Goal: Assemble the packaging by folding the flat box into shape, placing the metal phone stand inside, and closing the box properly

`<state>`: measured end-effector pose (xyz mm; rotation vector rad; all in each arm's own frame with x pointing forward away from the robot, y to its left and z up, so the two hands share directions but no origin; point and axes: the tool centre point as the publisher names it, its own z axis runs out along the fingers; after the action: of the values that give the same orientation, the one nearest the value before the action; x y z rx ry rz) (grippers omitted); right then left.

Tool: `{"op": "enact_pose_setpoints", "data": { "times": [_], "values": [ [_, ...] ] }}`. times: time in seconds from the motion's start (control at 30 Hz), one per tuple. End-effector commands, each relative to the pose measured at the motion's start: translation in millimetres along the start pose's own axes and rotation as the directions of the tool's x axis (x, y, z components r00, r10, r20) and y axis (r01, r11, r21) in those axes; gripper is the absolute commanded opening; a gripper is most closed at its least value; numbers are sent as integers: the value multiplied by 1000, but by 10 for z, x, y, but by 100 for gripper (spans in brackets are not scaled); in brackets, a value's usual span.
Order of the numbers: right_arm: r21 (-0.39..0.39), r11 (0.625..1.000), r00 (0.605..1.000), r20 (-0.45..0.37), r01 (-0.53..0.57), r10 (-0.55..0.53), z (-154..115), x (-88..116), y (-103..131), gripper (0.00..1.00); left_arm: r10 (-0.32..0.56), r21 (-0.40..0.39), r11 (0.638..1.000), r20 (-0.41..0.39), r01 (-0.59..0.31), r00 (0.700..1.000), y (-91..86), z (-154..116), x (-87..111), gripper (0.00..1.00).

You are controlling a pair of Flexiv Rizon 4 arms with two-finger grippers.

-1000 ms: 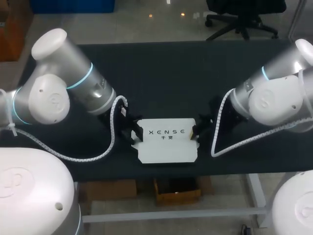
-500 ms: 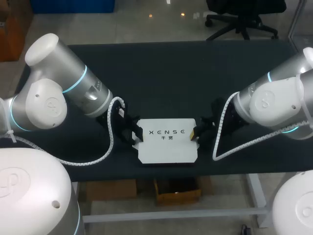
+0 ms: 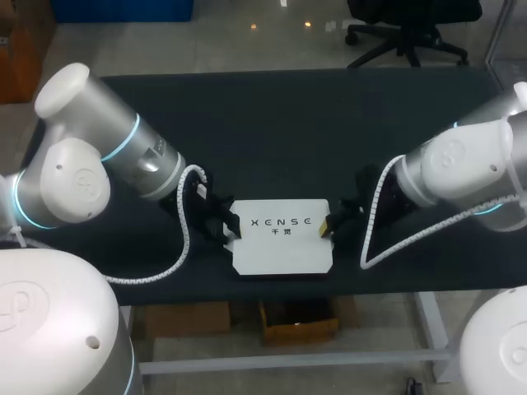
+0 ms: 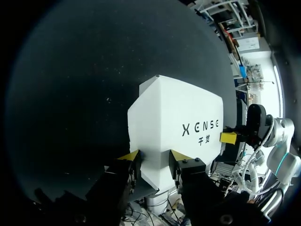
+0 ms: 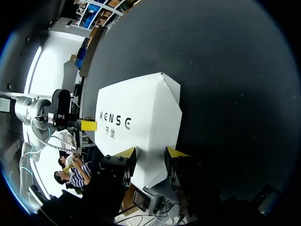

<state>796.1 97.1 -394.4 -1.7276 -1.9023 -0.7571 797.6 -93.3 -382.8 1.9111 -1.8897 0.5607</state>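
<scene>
The white box point(image 3: 282, 244) lies folded and closed on the black table point(image 3: 280, 132), printed face up. My left gripper point(image 4: 154, 157) is at the box's left end. The tapered end of the box point(image 4: 174, 127) fills the gap between its yellow fingertips point(image 4: 129, 156), and both press against it. My right gripper point(image 5: 150, 152) holds the opposite end of the box point(image 5: 136, 117) the same way, and one of its yellow fingertips point(image 3: 327, 224) shows in the head view. Each wrist view shows the other gripper's yellow tip at the box's far edge. No metal phone stand is visible.
Coiled white cables point(image 3: 188, 234) hang from both wrists beside the box. The box sits close to the table's front edge point(image 3: 280, 290). The wide dark tabletop stretches behind the box.
Both arms' elbows have shifted outward a little. The grippers and the box stay almost where they were.
</scene>
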Motion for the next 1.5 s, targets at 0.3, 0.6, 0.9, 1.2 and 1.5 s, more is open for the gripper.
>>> {"op": "enact_pose_setpoints", "data": {
  "times": [0.3, 0.6, 0.9, 1.2, 1.5],
  "values": [
    [-7, 1000, 993, -119, -2, 1, 26, -66, 14, 38, 14, 18, 1000, -55, -13, 998, 44, 92, -18, 38],
    [-10, 1000, 990, -141, 0, -1, 23, -28, 32, 37, 9, 26, 1000, -80, -7, 997, 62, 85, 20, 39],
    [9, 1000, 990, -142, 4, -3, 43, 53, 87, 38, -6, 16, 1000, -88, 7, 996, 45, 77, 57, 39],
    [22, 1000, 991, -132, 2, 1, 48, 96, 98, 37, -18, 12, 1000, -88, 19, 996, 30, 25, 84, 39],
    [33, 999, 992, -122, -12, 16, 40, 106, 85, 37, -33, -3, 999, -93, 33, 995, -11, -21, 106, 40]
  ]
}}
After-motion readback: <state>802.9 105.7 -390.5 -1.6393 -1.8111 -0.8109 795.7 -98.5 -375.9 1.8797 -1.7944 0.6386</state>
